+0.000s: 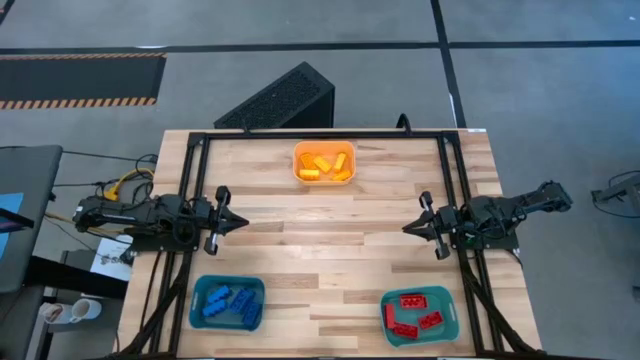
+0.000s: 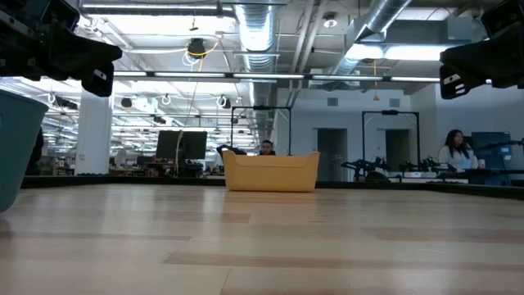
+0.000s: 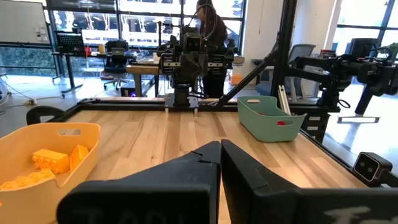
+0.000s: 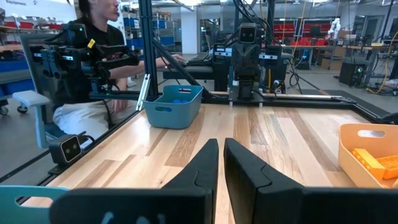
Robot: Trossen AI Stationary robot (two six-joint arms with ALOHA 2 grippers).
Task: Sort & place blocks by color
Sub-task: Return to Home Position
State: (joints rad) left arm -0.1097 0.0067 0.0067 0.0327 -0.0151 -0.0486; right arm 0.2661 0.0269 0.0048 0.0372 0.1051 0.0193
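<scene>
wooden bench (image 1: 320,240), seen from above, carries three bins, and all the blocks in sight lie inside them. at 12 o'clock, close to the far edge, sits the orange bin (image 1: 296,165) with the yellow-orange blocks (image 1: 325,165) heaped in it. at about 7 o'clock the blue bin (image 1: 228,281) holds the blue blocks (image 1: 228,305) in a loose pile. at about 5 o'clock the teal bin (image 1: 420,291) holds the red blocks (image 1: 412,300) (a few, lying flat, some apart from one another).

the left claw (image 1: 243,222) hangs at 9 o'clock, just inside the bench's side edge, and points toward 3 o'clock. its two dark fingers are drawn together with only a sliver between them, and they grip nothing. the right claw (image 1: 406,229) hangs at 3 o'clock and points toward 9 o'clock. it is closed in the same way, with nothing in it. the two claws face each other across the bare middle of the bench, well apart from every bin. from bench height, both arms sit high above the wood.
</scene>
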